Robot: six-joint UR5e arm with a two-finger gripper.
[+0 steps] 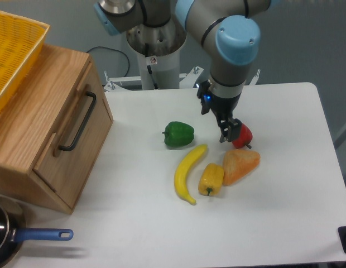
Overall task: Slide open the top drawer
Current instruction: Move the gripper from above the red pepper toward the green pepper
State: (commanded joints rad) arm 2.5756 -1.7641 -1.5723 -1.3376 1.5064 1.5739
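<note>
So far, we see that the task is not started in any visible way. The top drawer [70, 131] sits flush in its light-oak cabinet [36, 89] at the left of the frame, with no gap around its front, so we judge it fully closed. Everything is left to do: reach the handle, take it, and pull the drawer out.

The claw [231, 132] is right of the middle of the frame, well apart from the drawer, over the tabletop [139, 223]. We cannot tell if it is touching the red pepper [244, 135] or only in front of it in the view; its fingers are open and hold nothing.

The drawer front faces to the right and a little toward the bottom of the frame, to the free part of the tabletop, so we judge the pull should go in this direction. The black bar handle [78, 121] has its long axis on a diagonal, from the upper right near the cabinet top to the lower left. The drawer front is wide along this same line.

Between claw and drawer lie a green pepper [178, 134] and a banana [187, 173]; a yellow basket [14, 53] rests on the cabinet.
</note>
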